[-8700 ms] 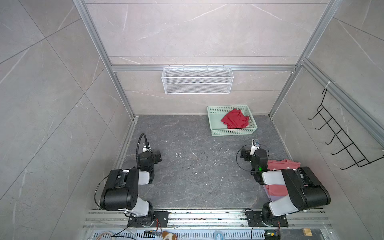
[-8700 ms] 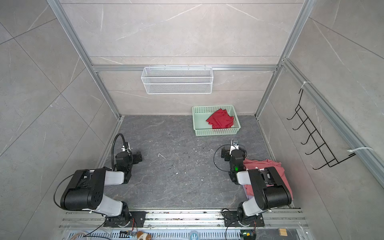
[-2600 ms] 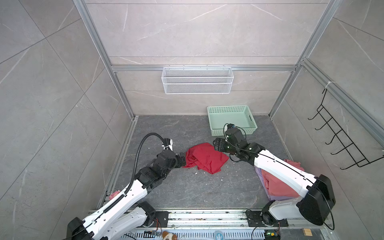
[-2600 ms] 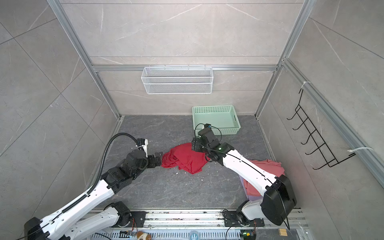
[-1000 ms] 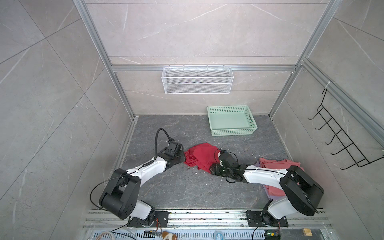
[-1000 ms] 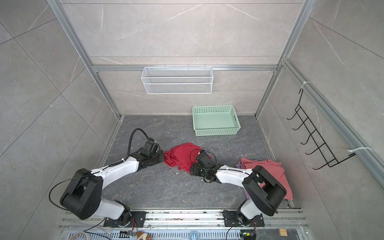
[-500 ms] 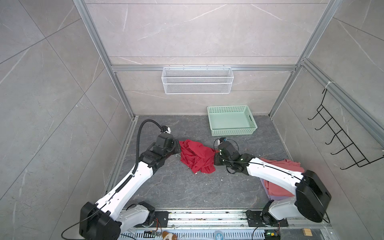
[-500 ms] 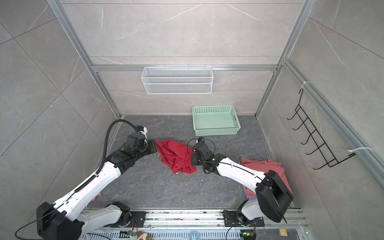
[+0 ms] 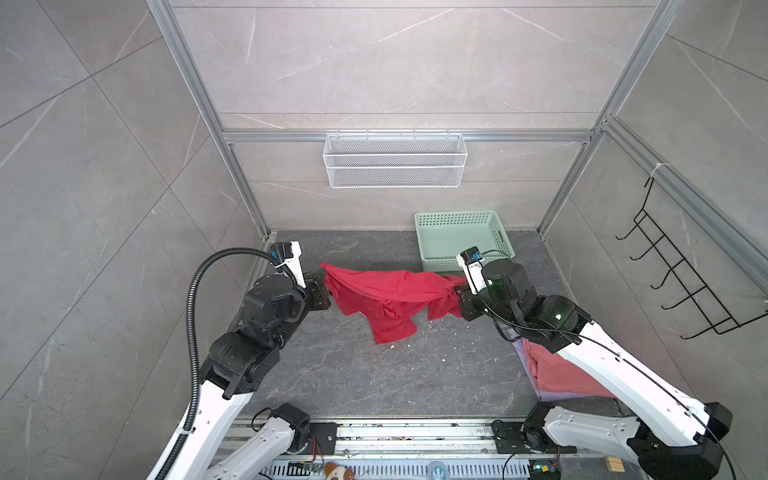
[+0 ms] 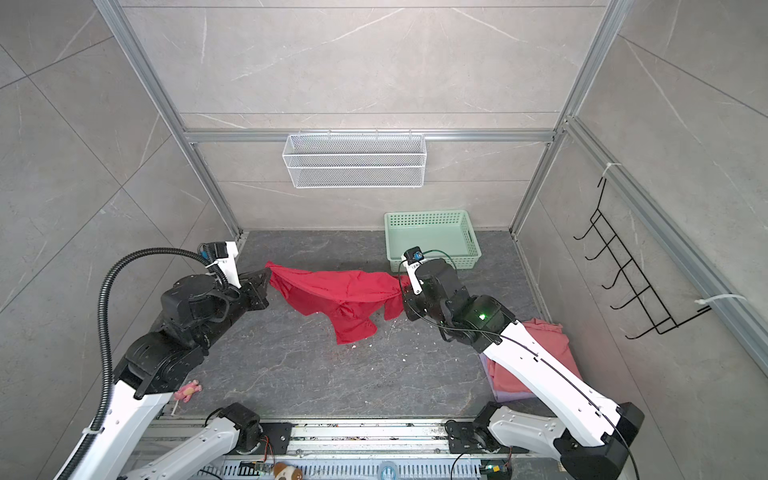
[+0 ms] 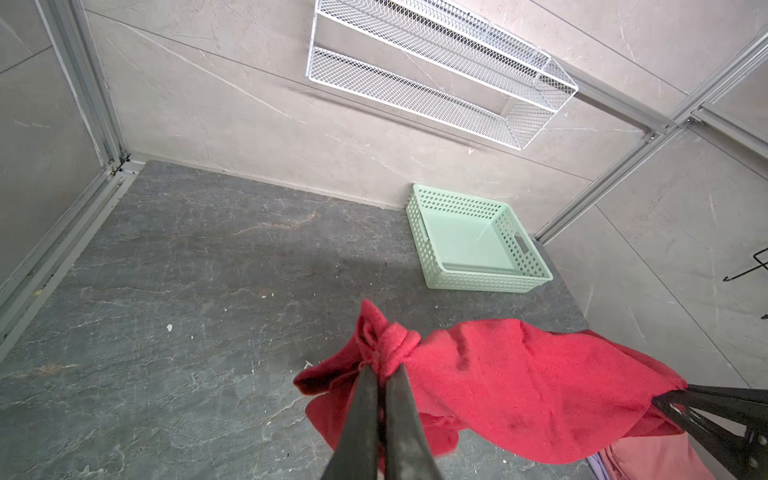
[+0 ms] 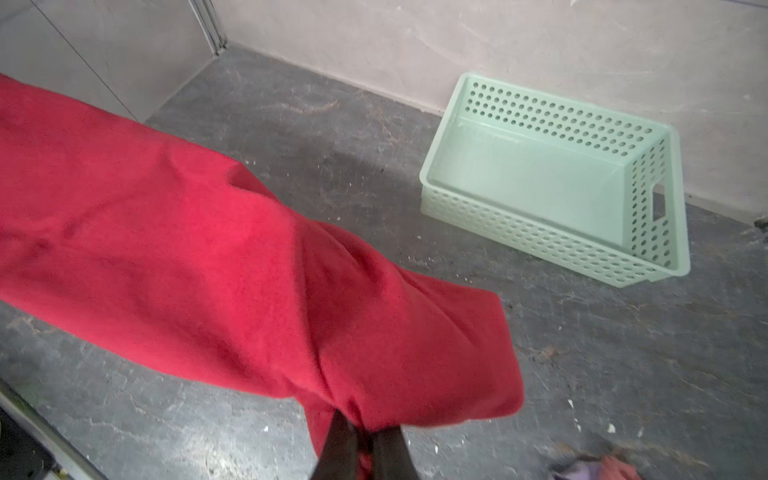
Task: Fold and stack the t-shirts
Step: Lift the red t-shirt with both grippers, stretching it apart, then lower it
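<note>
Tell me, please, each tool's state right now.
Left tool: shut on the bright red cloth t-shirt.
Right tool: shut on that same t-shirt.

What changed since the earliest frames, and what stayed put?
The red t-shirt left the green basket; both arms reached out, and the left gripper and right gripper each shut on an end, stretching it between them. The basket, salmon-pink t-shirt and lavender t-shirt stayed put.

Bright, even light fr. above; soft shadows on floor (image 11: 208, 270). Top views sharp, edges bent. Wrist pics blurry up close.
</note>
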`<action>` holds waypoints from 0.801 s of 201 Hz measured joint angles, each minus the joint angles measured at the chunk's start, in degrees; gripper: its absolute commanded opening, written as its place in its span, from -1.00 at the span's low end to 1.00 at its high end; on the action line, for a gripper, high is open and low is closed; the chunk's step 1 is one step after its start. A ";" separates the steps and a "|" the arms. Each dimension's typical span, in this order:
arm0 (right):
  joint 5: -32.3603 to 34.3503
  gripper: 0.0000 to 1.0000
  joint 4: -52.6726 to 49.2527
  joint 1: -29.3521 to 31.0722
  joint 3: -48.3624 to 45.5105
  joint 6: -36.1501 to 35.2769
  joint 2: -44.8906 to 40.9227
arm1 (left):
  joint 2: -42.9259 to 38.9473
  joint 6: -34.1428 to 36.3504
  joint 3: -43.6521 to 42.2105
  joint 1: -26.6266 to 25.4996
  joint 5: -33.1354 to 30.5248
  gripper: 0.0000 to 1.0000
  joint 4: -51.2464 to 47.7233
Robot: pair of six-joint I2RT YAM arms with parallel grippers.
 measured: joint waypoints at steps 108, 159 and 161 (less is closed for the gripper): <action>-2.62 -0.94 10.45 -7.50 -2.62 0.50 28.20 | 34.56 0.11 -1.77 4.15 2.89 -1.00 11.61; -3.41 -1.00 14.19 -9.22 1.49 1.42 35.58 | 45.35 -0.07 2.95 9.33 7.50 -1.00 16.50; -3.39 -0.99 14.19 -9.22 1.49 1.42 35.43 | 45.22 -0.04 3.06 9.33 7.54 -1.00 16.59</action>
